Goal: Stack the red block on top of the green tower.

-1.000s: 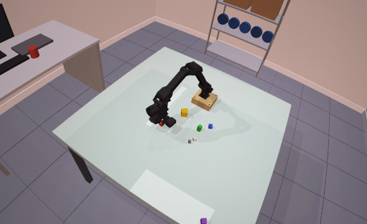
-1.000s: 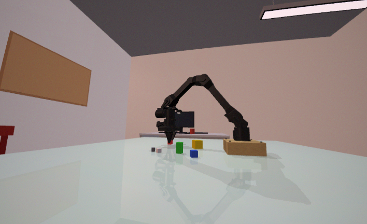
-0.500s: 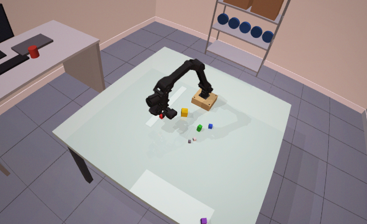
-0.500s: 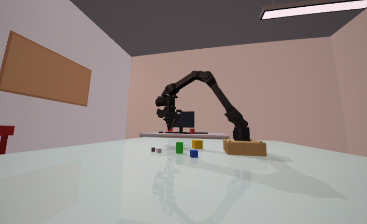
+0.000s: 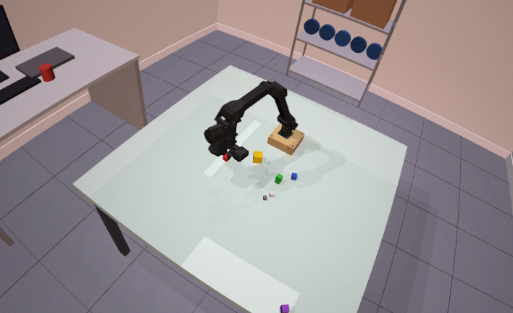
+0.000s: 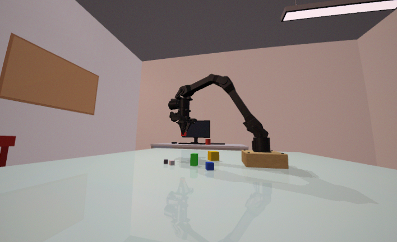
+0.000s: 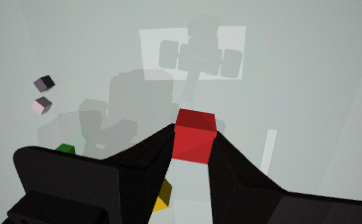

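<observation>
The gripper [image 7: 196,145] is clamping the red block [image 7: 195,136] between its two dark fingers, pinching it on opposite side faces with the jaws drawn in close. In the exterior view the gripper [image 6: 183,132] is pointing straight down and carrying the red block [image 6: 183,134] high in the air, well above the glass table [image 6: 284,192].

Taking the green tower [image 6: 194,159] as the landmark, the red block is hanging above it and off to the side away from the arm's wooden base [image 6: 264,158]. A yellow block [image 6: 213,155] is standing near the tower on the base side, a blue block [image 6: 209,166] is sitting just beside the tower, and two small pale and dark cubes [image 6: 168,162] are lying near it on the opposite side.

The chief risk is likely a sideways strike: descending before being centred over the tower could let a finger or the block clip it and topple it. Releasing off-centre could also let the block slide off.

The red block is showing as a small plain cube with clean edges, seemingly level in the grip, though the wrist view is too oblique to confirm it is seated squarely.
</observation>
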Controlling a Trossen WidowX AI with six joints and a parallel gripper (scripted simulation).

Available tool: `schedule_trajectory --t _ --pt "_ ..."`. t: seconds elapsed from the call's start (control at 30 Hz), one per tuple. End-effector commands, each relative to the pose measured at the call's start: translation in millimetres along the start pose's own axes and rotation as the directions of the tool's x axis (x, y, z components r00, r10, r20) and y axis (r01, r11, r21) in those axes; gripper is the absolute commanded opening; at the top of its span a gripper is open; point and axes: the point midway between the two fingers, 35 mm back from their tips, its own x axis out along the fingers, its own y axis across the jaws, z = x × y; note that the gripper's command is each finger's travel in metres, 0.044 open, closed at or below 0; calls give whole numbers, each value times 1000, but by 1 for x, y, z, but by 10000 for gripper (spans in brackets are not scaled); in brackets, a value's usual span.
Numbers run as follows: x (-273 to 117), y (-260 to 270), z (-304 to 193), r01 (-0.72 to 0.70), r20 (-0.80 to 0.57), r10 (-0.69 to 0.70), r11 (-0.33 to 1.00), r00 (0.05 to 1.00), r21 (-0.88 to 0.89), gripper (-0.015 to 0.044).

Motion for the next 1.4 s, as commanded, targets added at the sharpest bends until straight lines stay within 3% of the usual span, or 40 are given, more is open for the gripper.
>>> schedule_trajectory --t 0.0,0.8,1.37 --pt "-3 16 -4 -4 2 4 1000 1000 -1 0" --pt "-8 158 -85 -18 -6 18 1000 1000 -1 0" --pt "0 203 -151 -23 -12 23 1000 1000 -1 0"
